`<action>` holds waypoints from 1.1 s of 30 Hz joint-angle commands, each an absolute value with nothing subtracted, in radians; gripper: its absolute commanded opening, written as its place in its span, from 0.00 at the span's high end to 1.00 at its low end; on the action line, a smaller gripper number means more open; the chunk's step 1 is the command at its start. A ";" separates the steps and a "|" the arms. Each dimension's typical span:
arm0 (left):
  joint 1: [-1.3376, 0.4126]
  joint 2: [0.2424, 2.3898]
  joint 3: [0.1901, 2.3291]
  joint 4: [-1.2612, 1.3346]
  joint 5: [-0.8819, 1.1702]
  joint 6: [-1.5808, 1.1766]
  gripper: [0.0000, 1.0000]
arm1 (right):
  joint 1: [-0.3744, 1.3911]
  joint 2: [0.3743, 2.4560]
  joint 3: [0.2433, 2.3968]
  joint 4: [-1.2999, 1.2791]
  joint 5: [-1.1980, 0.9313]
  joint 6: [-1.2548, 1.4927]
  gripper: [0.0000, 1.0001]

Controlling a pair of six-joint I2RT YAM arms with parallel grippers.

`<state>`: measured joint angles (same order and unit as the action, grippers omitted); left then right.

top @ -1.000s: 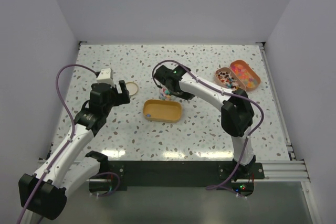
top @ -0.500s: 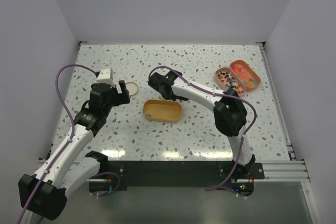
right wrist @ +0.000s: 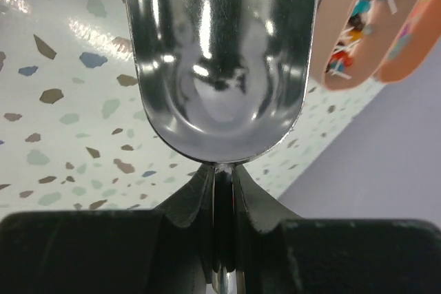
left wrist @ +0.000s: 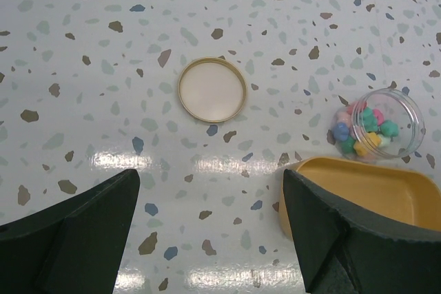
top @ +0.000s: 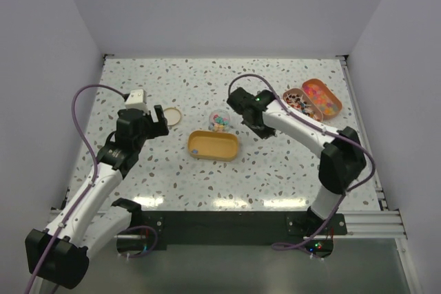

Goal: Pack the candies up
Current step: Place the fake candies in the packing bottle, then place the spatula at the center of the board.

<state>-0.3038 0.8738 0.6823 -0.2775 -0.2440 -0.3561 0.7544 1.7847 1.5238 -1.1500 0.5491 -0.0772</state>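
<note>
A small clear jar (top: 219, 120) holding several mixed-colour candies (left wrist: 364, 131) stands just behind a yellow oblong tray (top: 213, 146). More candies (top: 300, 103) fill two pink and orange oblong dishes (top: 333, 107) at the back right. My right gripper (top: 256, 116) is shut on the handle of a metal scoop (right wrist: 217, 60), whose bowl is empty; it hangs between the jar and the dishes. My left gripper (top: 153, 120) stands open above the table, with the jar's round lid (left wrist: 211, 89) lying flat ahead of it.
The dish of candies (right wrist: 358, 25) shows at the top right of the right wrist view, near the table's right edge. The yellow tray (left wrist: 365, 191) lies beside my left gripper's right finger (left wrist: 344, 239).
My right arm has swung right from over the jar toward the dishes, carrying the scoop, and the jar now shows with candies in it. The left arm has not moved.
</note>
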 commanded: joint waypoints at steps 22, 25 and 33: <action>-0.236 0.928 0.690 -0.216 -0.184 -0.356 0.10 | 0.819 1.357 0.732 -0.692 -0.117 0.348 0.79; -0.235 0.928 0.689 -0.218 -0.184 -0.356 0.10 | 0.824 1.355 0.747 -0.710 -0.085 0.338 0.64; -0.230 0.925 0.690 -0.216 -0.186 -0.357 0.10 | 0.864 1.328 0.974 -0.782 -0.071 0.229 0.43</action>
